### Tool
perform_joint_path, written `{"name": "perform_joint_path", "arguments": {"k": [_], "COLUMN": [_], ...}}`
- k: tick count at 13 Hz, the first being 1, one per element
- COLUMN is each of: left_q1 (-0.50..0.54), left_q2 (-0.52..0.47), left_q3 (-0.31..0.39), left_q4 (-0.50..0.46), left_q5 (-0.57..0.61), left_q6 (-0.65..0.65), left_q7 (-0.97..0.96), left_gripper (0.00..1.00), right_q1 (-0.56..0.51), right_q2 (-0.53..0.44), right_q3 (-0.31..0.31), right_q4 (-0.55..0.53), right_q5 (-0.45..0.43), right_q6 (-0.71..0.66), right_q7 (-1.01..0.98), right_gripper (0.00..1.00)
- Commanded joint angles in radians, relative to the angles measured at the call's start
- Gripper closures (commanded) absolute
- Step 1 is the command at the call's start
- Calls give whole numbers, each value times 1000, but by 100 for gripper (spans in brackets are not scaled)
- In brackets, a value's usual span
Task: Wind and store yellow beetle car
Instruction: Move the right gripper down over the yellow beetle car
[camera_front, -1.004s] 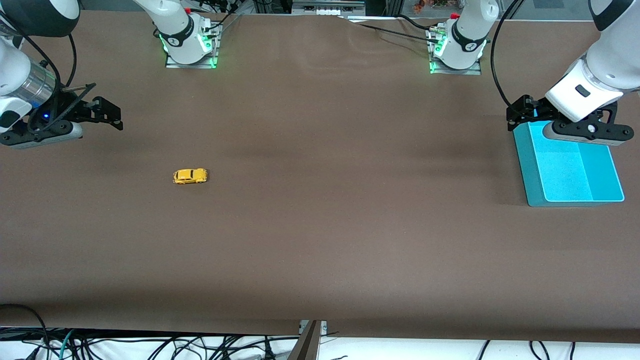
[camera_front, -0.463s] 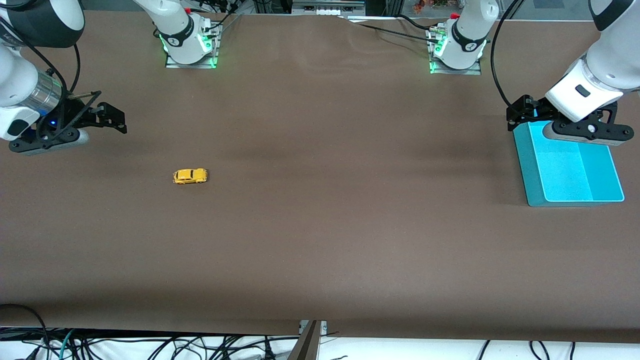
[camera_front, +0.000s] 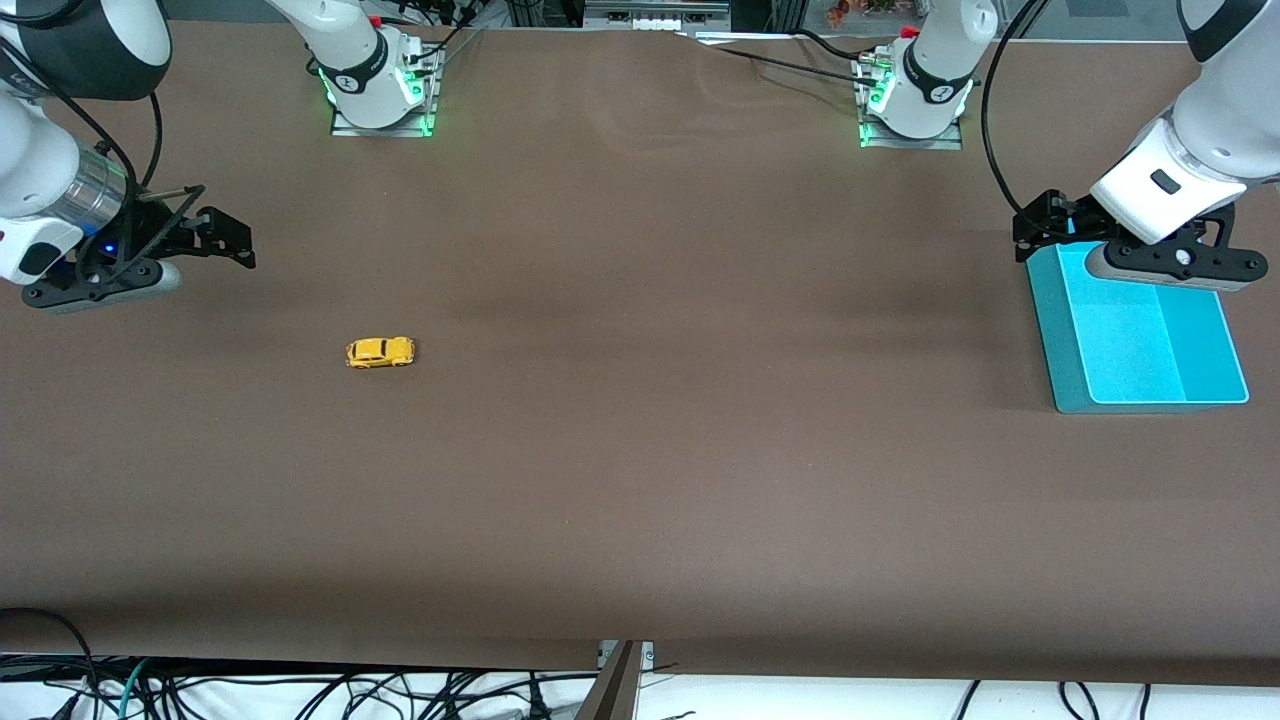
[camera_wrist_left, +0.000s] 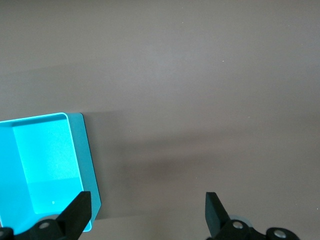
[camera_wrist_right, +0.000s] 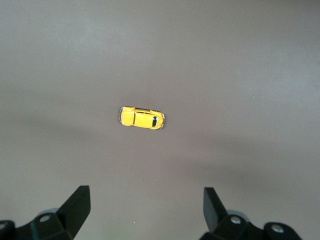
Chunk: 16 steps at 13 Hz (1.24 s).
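While the yellow beetle car (camera_front: 380, 352) sits on its wheels on the brown worktop (camera_front: 640, 450) toward the right arm's end, the right gripper (camera_front: 222, 233) hovers over bare worktop near it, fingers (camera_wrist_right: 75, 202) spread and empty. At the other end, the left gripper (camera_front: 1040, 222) waits over the edge of the turquoise tray (camera_front: 1140, 400), fingers (camera_wrist_left: 79, 210) spread.

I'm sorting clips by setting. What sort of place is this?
Most likely a robotics lab bench: two arms bolted to a brown-covered table, loose cables along its edge, and only test props out, a yellow beetle car and a teal bin.
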Motion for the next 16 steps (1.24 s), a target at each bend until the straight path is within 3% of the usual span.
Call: {"name": "perform_joint_path", "arguments": {"k": [1, 8, 16], "left_q1": [-3, -3, -3], "left_q2": [16, 16, 17], "left_q3": [2, 2, 2], "left_q4": [36, 36, 36], "left_q5": [-15, -15, -18], "left_q6": [-27, -27, -27], "left_q7": [-7, -8, -7], "left_gripper": [0, 0, 0], "right_q1": [9, 9, 6], "right_q2": [-8, -11, 70], "right_q3": [-7, 9, 52], "right_q4": [7, -39, -248], "right_q5": [-13, -12, -19], "right_q6": [-21, -24, 241], "right_q7": [-9, -32, -805], "right_gripper": [0, 0, 0]}}
